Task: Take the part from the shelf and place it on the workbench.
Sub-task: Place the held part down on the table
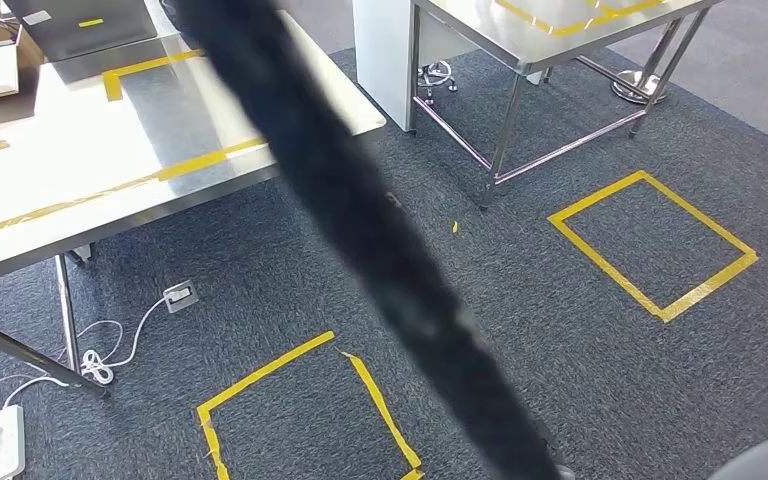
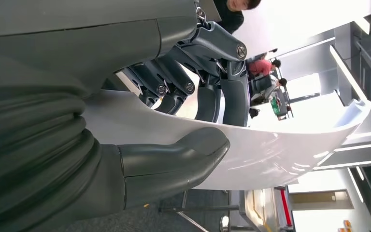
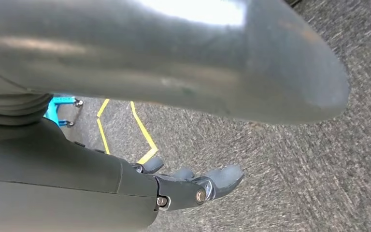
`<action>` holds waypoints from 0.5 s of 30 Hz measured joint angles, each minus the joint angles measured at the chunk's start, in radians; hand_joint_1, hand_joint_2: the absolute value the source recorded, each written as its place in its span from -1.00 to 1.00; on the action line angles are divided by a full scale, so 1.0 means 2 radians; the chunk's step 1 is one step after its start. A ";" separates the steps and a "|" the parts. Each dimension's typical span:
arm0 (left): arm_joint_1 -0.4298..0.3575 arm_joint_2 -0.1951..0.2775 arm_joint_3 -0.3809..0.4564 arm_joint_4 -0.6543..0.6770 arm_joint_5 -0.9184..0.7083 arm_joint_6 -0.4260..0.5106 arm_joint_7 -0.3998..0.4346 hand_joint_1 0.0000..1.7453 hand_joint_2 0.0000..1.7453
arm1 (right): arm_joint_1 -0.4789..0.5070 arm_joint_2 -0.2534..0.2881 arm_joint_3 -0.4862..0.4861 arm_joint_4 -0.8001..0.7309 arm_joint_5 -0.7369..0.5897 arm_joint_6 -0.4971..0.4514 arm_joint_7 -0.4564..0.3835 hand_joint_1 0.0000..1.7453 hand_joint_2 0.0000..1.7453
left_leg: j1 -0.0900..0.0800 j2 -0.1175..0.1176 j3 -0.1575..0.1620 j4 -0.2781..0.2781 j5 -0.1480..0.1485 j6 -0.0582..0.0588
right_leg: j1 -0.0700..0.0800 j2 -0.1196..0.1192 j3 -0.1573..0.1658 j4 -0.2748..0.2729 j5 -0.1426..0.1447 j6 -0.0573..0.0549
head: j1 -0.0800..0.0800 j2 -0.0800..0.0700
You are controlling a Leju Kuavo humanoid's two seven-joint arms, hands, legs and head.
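Empty right hand (image 3: 193, 186) above carpet (image 3: 290, 169)

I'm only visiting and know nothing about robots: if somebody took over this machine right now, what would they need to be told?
Left hand: holds the white curved part, thumb on one face, fingers on the other.
Right hand: holds nothing, fingers loosely out, hanging over grey carpet.
Part: already off the shelf, in the left hand, in the air.
Workbench: steel top with yellow tape outline, ahead to the robot's left in the head view; nothing lies inside the outline.
Done: pickup.
Left: bring the part over the bench, set it down, let go.
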 joint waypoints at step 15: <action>0.003 -0.001 -0.003 0.003 0.000 0.001 -0.004 1.00 1.00 | 0.000 0.000 -0.001 0.000 0.001 0.000 -0.003 -1.00 -1.00 | -0.002 0.007 -0.021 -0.002 0.026 0.002 | -0.002 -0.002 0.031 -0.008 -0.021 0.001 | -0.004 0.000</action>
